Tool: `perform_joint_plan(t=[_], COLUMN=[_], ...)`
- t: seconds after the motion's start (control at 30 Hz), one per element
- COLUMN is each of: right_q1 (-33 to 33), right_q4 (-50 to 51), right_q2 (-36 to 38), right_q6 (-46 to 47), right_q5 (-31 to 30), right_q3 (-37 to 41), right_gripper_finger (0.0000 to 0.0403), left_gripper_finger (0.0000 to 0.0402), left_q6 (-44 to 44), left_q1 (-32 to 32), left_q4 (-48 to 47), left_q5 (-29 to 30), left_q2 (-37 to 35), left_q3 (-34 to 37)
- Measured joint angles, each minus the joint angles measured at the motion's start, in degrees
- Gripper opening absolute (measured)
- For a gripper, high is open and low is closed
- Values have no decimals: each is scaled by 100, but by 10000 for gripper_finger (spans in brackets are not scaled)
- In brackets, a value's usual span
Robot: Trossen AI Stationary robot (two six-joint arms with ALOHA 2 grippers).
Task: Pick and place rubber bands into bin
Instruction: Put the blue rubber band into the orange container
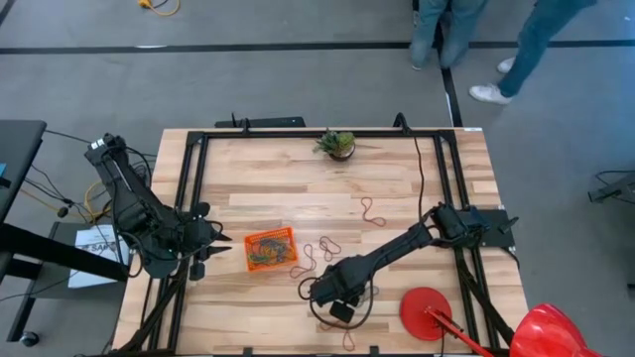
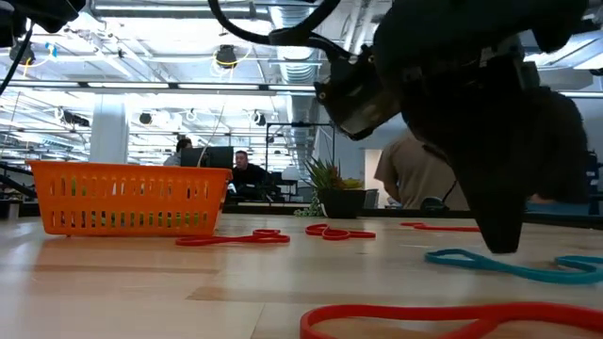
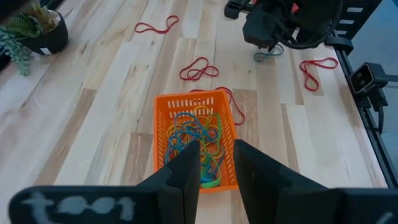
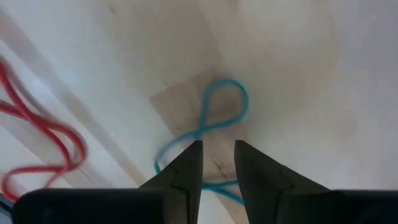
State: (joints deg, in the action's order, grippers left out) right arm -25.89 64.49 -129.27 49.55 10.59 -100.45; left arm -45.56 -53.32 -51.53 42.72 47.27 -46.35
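The orange mesh bin (image 1: 247, 254) (image 2: 132, 198) (image 3: 186, 99) stands on the table left of centre, with a tangle of coloured rubber bands (image 3: 196, 134) inside. Red bands (image 1: 372, 210) (image 1: 327, 246) (image 2: 236, 239) lie loose on the wood to its right. A teal band (image 4: 225, 102) (image 2: 490, 264), twisted into a figure-eight, lies flat under my right gripper (image 1: 322, 288) (image 4: 217, 155). That gripper points down with its narrowly open fingers on either side of the band's crossing. My left gripper (image 1: 223, 241) (image 3: 217, 152) waits just left of the bin, also narrowly open. My right gripper comes at the teal band from above, pointing down. One fingertip (image 2: 499, 247) reaches table level right beside the band. I cannot tell whether the fingers touch the band, which lies flat on the wood.
A small potted plant (image 1: 337, 145) stands at the far edge. A flat red disc (image 1: 427, 312) lies near the right arm's base. Another red band (image 4: 43, 143) lies beside the teal one. Black frame rails run along the table's sides. People stand beyond the far edge.
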Motion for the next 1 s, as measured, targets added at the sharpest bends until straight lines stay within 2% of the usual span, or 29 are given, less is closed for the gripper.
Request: perform_joint_plan(t=[0.13, 0.33, 0.57, 0.83, 1.0], right_q1=[0, -24, -31, -23, -19], right_q4=[136, -256, -379, -1420, -1679], right_q2=[7, -23, -4, 13, -4], right_q6=[-3, 162, 711, -254, -351], right_q5=[-96, -127, 83, 228, 209], right_q3=[-176, -191, 304, 519, 510], right_gripper_finger=[86, 86, 86, 86, 79], left_gripper_finger=[86, 86, 86, 86, 86], left_q6=[0, -2, -2, -4, -4], left_q1=[-2, 0, -2, -1, -2], left_q4=[0, 0, -2, -1, -2], left_q5=[0, -2, -2, -3, 1], left_q2=[0, 0, 0, 2, 2], left_q3=[1, 2, 2, 2, 2])
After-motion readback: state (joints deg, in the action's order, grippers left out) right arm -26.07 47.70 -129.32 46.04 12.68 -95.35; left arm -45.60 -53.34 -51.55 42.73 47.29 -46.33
